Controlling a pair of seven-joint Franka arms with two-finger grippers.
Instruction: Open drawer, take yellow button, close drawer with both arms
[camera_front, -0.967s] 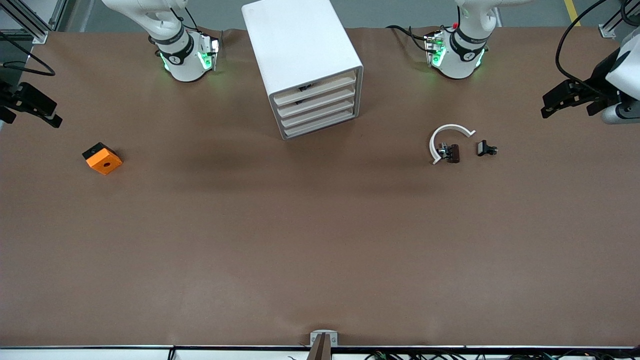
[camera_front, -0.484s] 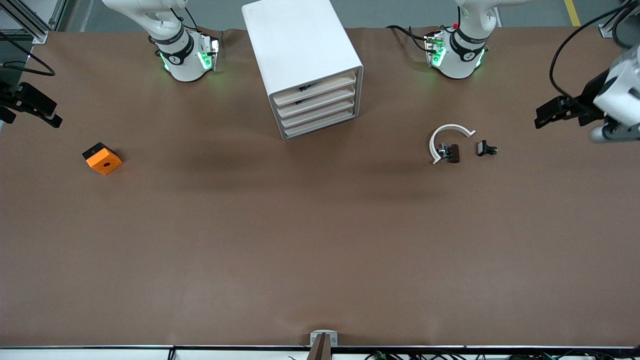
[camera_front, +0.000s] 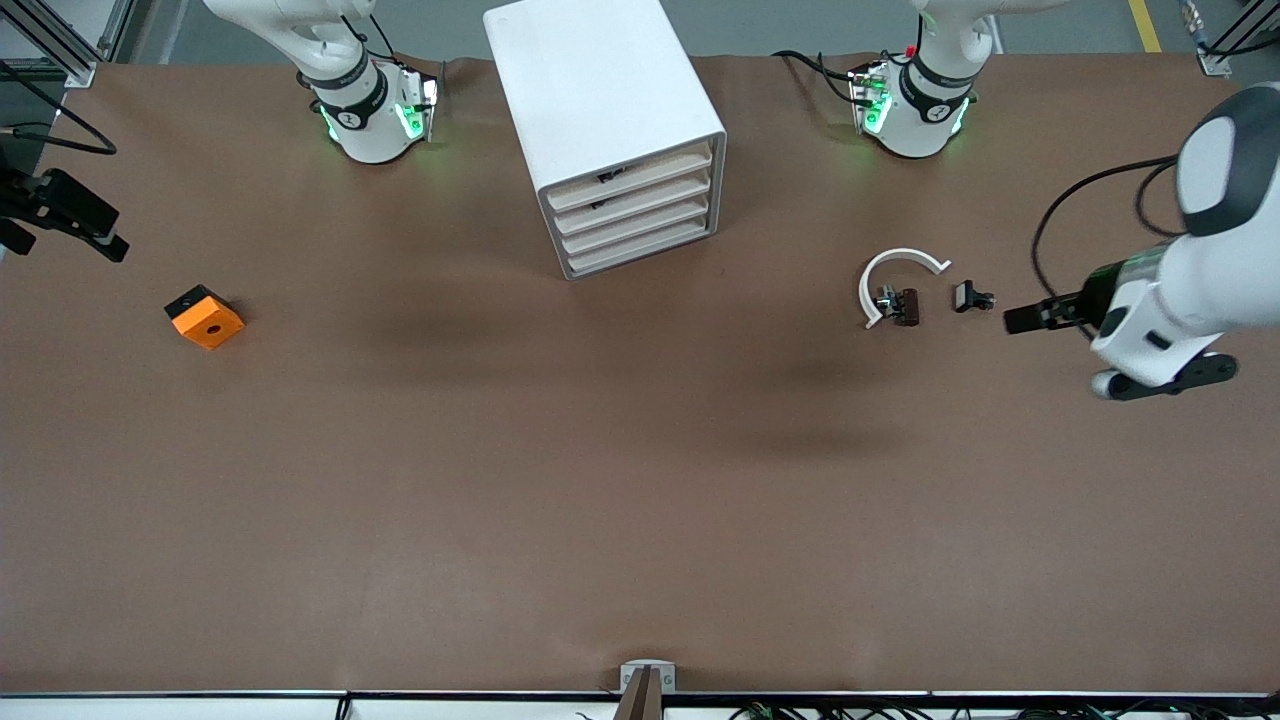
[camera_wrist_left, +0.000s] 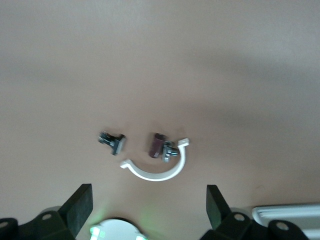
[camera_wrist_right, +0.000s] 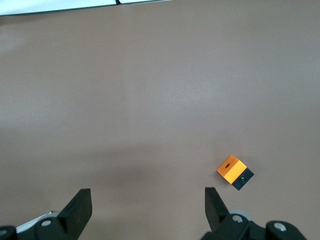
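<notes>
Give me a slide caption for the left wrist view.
Open left gripper above the brown table, over a white arc piece and two small dark clips.

Brown bench (camera_front: 640, 480) carries white cabinet (camera_front: 600, 100) between arm bases; orange block (camera_front: 205, 318) toward right arm's end; white arc (camera_front: 895, 270) with two small dark clips (camera_front: 972, 297) toward left arm's end.

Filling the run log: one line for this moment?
white boxy cabinet: drawers shut | left gripper: open, over black clips | right gripper: open, waiting
</notes>
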